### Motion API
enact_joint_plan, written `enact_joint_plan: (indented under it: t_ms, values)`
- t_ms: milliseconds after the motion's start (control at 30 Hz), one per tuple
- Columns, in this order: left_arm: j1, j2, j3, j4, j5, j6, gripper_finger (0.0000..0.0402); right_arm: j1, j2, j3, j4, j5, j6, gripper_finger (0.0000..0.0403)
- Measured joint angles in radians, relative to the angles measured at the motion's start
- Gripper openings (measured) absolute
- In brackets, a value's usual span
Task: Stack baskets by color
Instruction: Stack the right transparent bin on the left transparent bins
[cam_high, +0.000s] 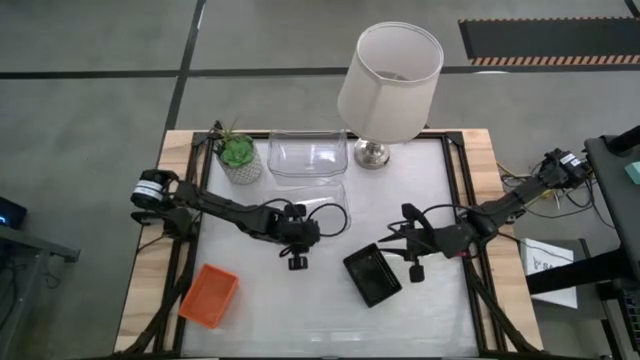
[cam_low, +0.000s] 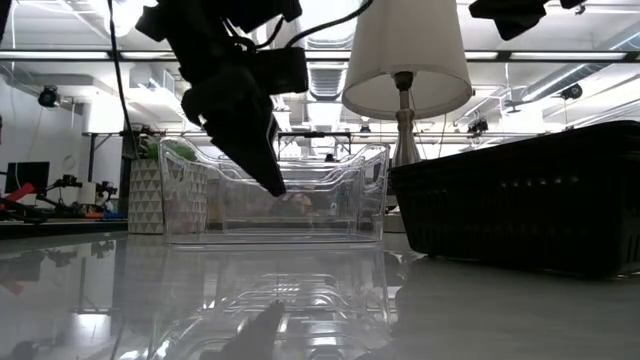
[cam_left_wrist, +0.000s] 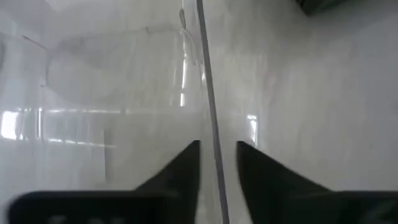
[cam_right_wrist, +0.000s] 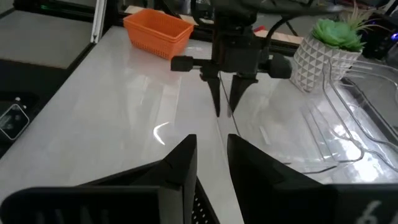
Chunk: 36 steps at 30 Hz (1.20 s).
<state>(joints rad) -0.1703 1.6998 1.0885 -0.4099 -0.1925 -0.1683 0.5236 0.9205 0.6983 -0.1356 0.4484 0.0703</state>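
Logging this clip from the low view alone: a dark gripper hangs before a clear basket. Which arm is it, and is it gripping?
Observer: The left gripper; its open fingers straddle the clear basket at its side wall.
Operator: Any orange in play?
Observer: An orange basket sits alone on the left side of the table.
Operator: The right arm?
Observer: The right gripper is beside the black basket, mid-table.
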Motion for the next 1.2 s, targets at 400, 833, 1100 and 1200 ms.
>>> enact_joint_plan:
  t_ms: [400,833,1100,1200]
  values:
    - [-0.02,-0.08,0.093,-0.117,-0.04,0.153,0.0001,0.0,0.01,0.0,-0.007,0.0,-0.003,0.0082]
    - [0.066,-0.282,0.241,-0.298,-0.041,0.459,0.0,0.0,0.011,0.0,-0.008,-0.001,-0.03,0.0082]
    - [0.224,-0.31,0.232,-0.327,-0.046,0.571,0.0,0.0,0.011,0.0,-0.011,-0.001,-0.033,0.0082]
    - [0.266,-0.293,0.233,-0.322,-0.045,0.62,0.0,0.0,0.011,0.0,-0.011,-0.001,-0.042,0.0082]
